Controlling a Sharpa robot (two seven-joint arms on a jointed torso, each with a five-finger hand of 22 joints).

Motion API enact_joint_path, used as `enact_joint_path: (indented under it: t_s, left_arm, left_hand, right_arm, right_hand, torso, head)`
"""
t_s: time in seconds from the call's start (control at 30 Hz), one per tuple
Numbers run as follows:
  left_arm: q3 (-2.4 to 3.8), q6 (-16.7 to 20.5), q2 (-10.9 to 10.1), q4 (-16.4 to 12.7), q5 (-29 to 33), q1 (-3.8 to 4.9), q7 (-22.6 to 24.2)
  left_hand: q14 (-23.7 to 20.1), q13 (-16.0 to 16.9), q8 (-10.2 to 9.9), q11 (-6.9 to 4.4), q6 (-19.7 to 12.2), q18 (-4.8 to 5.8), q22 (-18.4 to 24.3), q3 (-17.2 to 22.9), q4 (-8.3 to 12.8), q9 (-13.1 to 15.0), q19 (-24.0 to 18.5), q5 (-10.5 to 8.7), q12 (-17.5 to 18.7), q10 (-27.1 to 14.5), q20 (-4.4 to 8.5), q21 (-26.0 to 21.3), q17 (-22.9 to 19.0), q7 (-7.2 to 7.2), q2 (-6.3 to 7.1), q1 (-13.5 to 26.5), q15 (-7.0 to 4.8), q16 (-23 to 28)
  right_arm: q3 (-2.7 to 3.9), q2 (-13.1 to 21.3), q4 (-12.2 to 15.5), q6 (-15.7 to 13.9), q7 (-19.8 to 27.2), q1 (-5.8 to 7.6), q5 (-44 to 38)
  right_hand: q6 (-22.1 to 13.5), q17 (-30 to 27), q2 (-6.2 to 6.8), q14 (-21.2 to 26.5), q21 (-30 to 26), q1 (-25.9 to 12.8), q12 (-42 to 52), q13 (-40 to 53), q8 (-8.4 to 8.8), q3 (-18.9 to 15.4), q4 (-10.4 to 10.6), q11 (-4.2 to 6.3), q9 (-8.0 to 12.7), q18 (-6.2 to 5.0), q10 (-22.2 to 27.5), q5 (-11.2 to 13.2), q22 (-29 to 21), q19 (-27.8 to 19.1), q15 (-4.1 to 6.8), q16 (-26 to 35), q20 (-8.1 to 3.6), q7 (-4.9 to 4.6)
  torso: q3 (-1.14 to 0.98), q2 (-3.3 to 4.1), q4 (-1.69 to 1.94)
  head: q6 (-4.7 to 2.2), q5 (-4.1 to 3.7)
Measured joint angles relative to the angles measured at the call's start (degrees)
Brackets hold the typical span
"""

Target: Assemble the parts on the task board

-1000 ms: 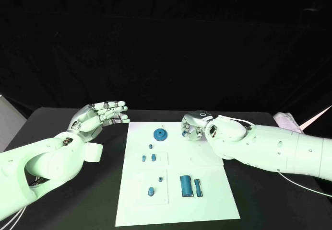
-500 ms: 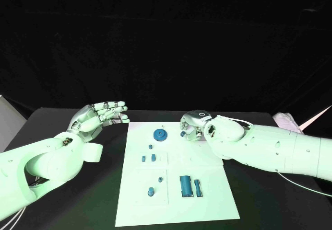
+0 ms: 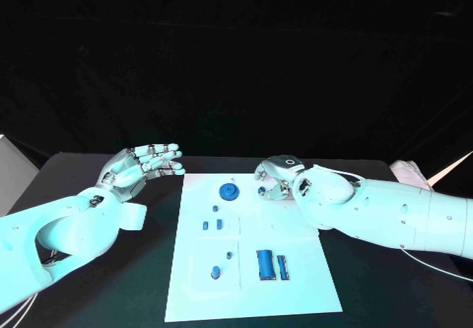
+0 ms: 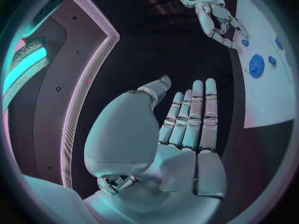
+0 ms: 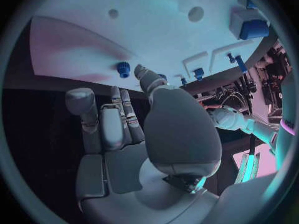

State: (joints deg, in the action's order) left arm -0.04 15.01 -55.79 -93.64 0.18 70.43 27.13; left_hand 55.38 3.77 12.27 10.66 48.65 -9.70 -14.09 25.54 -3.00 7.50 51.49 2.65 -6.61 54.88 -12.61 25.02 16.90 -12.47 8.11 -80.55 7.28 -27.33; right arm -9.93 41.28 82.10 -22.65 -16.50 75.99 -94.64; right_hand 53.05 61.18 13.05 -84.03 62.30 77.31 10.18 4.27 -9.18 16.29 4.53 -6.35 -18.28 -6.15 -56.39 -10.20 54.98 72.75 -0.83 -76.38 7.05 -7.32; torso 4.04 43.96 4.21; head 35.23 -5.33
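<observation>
The white task board (image 3: 296, 232) lies in the middle of the black table. On it are a round blue disc (image 3: 227, 192), several small blue pegs such as one (image 3: 215, 273) near the front, a blue block (image 3: 264, 265) and a thin blue bar (image 3: 283, 266). My right hand (image 3: 276, 179) hovers over the board's far right part, fingers pointing down, holding nothing. A small blue peg (image 3: 261, 192) stands just below its fingertips; in the right wrist view this peg (image 5: 123, 68) sits just beyond the thumb tip. My left hand (image 3: 147, 164) is raised left of the board, fingers spread and empty.
The left wrist view shows the left hand (image 4: 187, 119) flat and bare, with the board (image 4: 268, 94), the disc (image 4: 256, 65) and the right hand (image 4: 215, 15) beyond it. Bare black table (image 3: 118, 273) lies on both sides of the board.
</observation>
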Motion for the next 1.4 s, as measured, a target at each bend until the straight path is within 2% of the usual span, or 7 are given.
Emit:
enact_joint_path:
  t_s: [0.23, 0.6, 1.13, 1.23, 1.3, 1.33, 1.4]
  left_arm:
    - [0.0, -0.1, 0.3, 0.2, 0.0, 0.0, 0.0]
    - [0.0, -0.2, 0.4, 0.2, 0.0, 0.0, -0.1]
    - [0.0, -0.2, 0.6, 0.2, 0.0, 0.0, -0.1]
    - [0.0, -0.2, 0.5, 0.2, 0.0, 0.0, -0.1]
    - [0.0, -0.2, 0.5, 0.3, 0.0, 0.0, -0.1]
    - [0.0, -0.2, 0.5, 0.3, 0.0, 0.0, -0.2]
    - [0.0, -0.2, 0.5, 0.3, 0.0, 0.0, -0.2]
  left_hand:
    - [0.0, 0.0, 0.0, 0.0, 0.0, 0.0, 0.0, 0.0, 0.0, 0.0, 0.0, 0.0, 0.0, 0.0, 0.0, 0.0, 0.0, 0.0, 0.0, 0.0, 0.0, 0.0]
    - [0.0, 0.0, 0.0, 0.0, 0.0, 0.0, 0.0, 0.0, 0.0, 0.0, 0.0, 0.0, 0.0, 0.0, 0.0, 0.0, 0.0, 0.0, 0.0, 0.0, 0.0, 0.0]
    - [0.0, 0.0, 0.0, 0.0, 0.0, 0.0, 0.0, 0.0, 0.0, 0.0, 0.0, 0.0, 0.0, 0.0, 0.0, 0.0, 0.0, 0.0, 0.0, 0.0, 0.0, 0.0]
    - [0.0, 0.0, 0.0, 0.0, 0.0, 0.0, 0.0, 0.0, 0.0, 0.0, 0.0, 0.0, 0.0, 0.0, 0.0, 0.0, 0.0, 0.0, 0.0, 0.0, 0.0, 0.0]
    - [0.0, 0.0, 0.0, 0.0, 0.0, 0.0, 0.0, 0.0, 0.0, 0.0, 0.0, 0.0, 0.0, 0.0, 0.0, 0.0, 0.0, 0.0, 0.0, 0.0, 0.0, 0.0]
    - [0.0, 0.0, 0.0, 0.0, 0.0, 0.0, 0.0, 0.0, 0.0, 0.0, 0.0, 0.0, 0.0, 0.0, 0.0, 0.0, 0.0, 0.0, 0.0, 0.0, 0.0, 0.0]
    - [0.0, 0.0, 0.0, 0.0, 0.0, 0.0, 0.0, 0.0, 0.0, 0.0, 0.0, 0.0, 0.0, 0.0, 0.0, 0.0, 0.0, 0.0, 0.0, 0.0, 0.0, 0.0]
  right_arm:
    - [0.14, -3.6, 0.6, -1.6, 1.2, 0.05, 2.1]
    - [0.18, -9.4, -3.8, -1.2, 1.7, -0.45, 4.5]
    - [0.28, -12.3, -7.4, 0.1, -1.0, -0.6, 4.5]
    - [0.35, -11.9, -7.1, -0.1, -1.6, -0.55, 3.9]
    - [0.29, -11.3, -6.5, -0.5, -1.9, -0.59, 3.7]
    - [0.28, -11.1, -6.2, -0.7, -2.0, -0.63, 3.7]
    - [0.28, -10.6, -5.4, -1.1, -2.2, -0.68, 3.7]
  right_hand:
    - [-0.2, 2.2, -0.22, 0.0, 1.7, 0.8, 1.8, 0.2, 0.23, 0.2, 1.3, 0.73, 0.0, -0.01, -0.7, -0.2, 2.4, 1.4, 0.0, -1.2, -0.2, -0.17]
    - [-1.1, 3.3, -0.21, 0.0, 2.6, 0.8, 3.1, 0.2, 1.06, 0.7, 2.5, 0.88, 0.1, -0.01, -1.3, -0.8, 3.5, 2.0, 0.0, -2.0, -0.37, -1.12]
    - [-1.3, 3.1, -0.25, 0.0, 2.4, 1.3, 4.4, 0.4, 1.51, 1.2, 3.6, 1.22, 0.2, -0.01, -1.7, -1.5, 3.0, 2.2, 0.0, -2.2, -0.59, -1.26]
    - [-0.8, 5.6, 1.0, 0.0, 4.0, 0.8, 12.4, 5.4, 1.73, 0.8, 4.6, 2.49, -0.1, -0.02, -4.8, -1.6, 5.7, 3.2, 1.64, -3.8, -1.6, -0.7]
    - [-1.1, 7.7, 1.6, 0.0, 5.5, 1.4, 28.3, 16.5, 1.73, -0.4, 5.1, 3.93, -0.6, -0.01, -3.5, -1.6, 8.2, 4.1, 2.93, -5.0, -2.54, 0.08]
    - [-1.3, 9.0, 2.21, 0.0, 6.4, 1.4, 38.0, 24.7, 1.73, -1.5, 5.5, 4.12, -0.8, -0.01, -0.4, -1.6, 9.5, 4.9, 3.11, -5.7, -3.31, 1.0]
    - [-1.1, 13.1, 1.8, 0.0, 9.1, 1.8, 58.4, 48.1, 1.99, -2.2, 6.1, 4.02, -1.1, 0.88, -6.5, -2.0, 13.0, 6.4, 3.11, -8.4, -3.41, 0.68]
  torso:
    - [-0.01, 0.07, 0.08]
    - [0.19, 0.14, 0.34]
    - [0.38, 0.21, 0.54]
    - [0.35, 0.21, 0.54]
    - [0.31, 0.21, 0.54]
    - [0.31, 0.21, 0.54]
    - [0.28, 0.21, 0.56]
  head:
    - [0.01, 0.06]
    - [0.19, 0.15]
    - [0.64, 0.17]
    - [0.71, 0.24]
    - [0.79, 0.3]
    - [0.84, 0.34]
    - [0.89, 0.42]
